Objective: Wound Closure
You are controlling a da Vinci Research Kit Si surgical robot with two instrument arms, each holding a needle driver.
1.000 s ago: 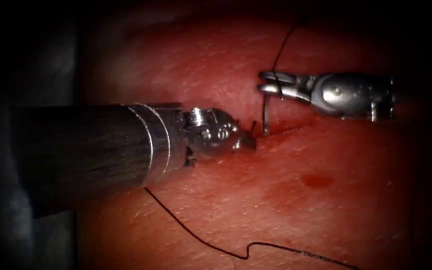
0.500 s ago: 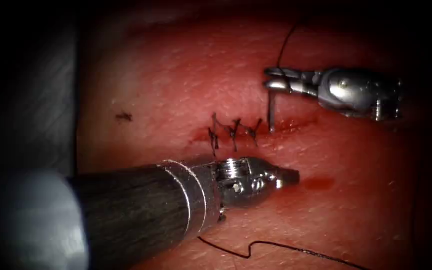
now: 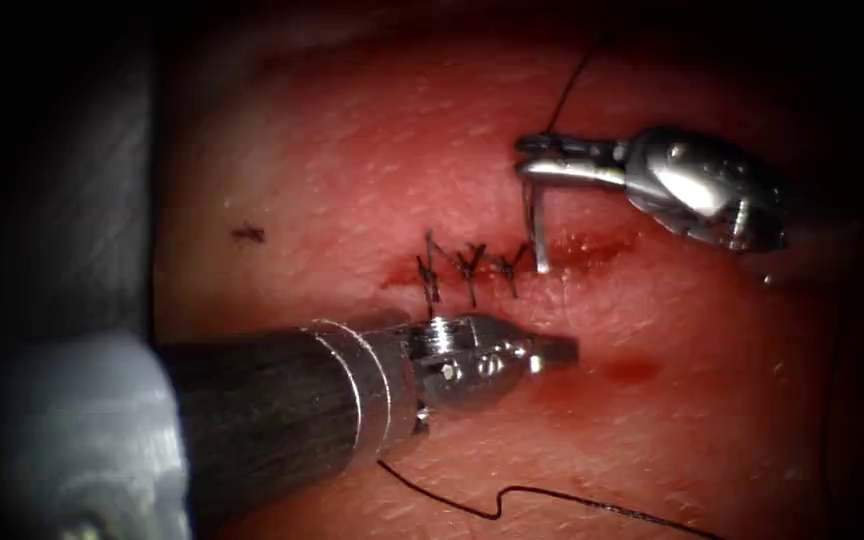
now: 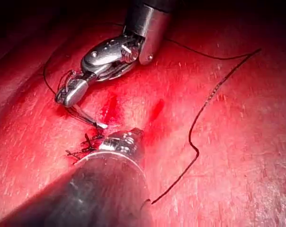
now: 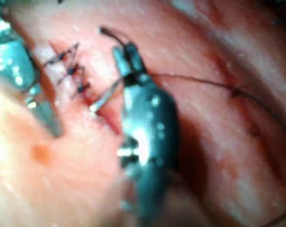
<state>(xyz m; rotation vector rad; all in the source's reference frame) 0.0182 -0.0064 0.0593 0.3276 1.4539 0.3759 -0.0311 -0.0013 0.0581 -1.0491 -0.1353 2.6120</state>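
Holding the needle [image 3: 535, 232] near its tail, your right tool [image 3: 534, 166] is clamped; tip at the cut [image 3: 592, 247]; left tool [image 3: 552, 350] below, closed, empty; re-grip calls for it.

The needle [image 3: 535, 232] stands at the right end of the stitches [image 3: 467, 265], thread [image 3: 512, 495] nearer the front.

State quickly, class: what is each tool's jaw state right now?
Left tool: shut, holding nothing.
Right tool: shut on the needle, tip at the cut.
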